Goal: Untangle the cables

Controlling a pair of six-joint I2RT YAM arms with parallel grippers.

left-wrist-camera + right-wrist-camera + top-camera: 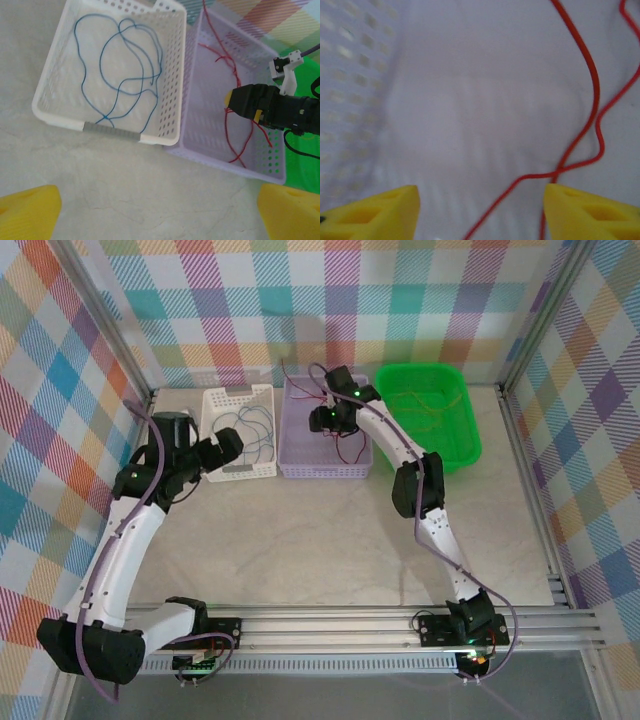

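making out the thin strands [432, 410] in the green basket [470, 445] from above: faint, but yellow. seeing the fingers [370, 215] of the right pincer [480, 216] cut off by the bottom edge of the wrist view, at 7 and 5 o'clock, with everything there slightly blurred. finding that pincer's tips hidden behind its own black body in the left wrist view.

finding the red cables [593, 90] lying on the floor of the purple basket [225, 167], directly under the right pincer. tracing one red strand from 12 o'clock down through a crossing at 4 o'clock and on between the two fingers, hard against the 5 o'clock one. failing to tell whether touching it or just beside it.

seeing the blue cables [117, 75] looping loosely inside the white basket [165, 100], at 11 o'clock from the left pincer [159, 215] and well apart from it.

finding the right pincer standing with fingers apart, nothing pinched between them. finding the left pincer spread wide over the bare table [150, 190], holding nothing, touching nothing.
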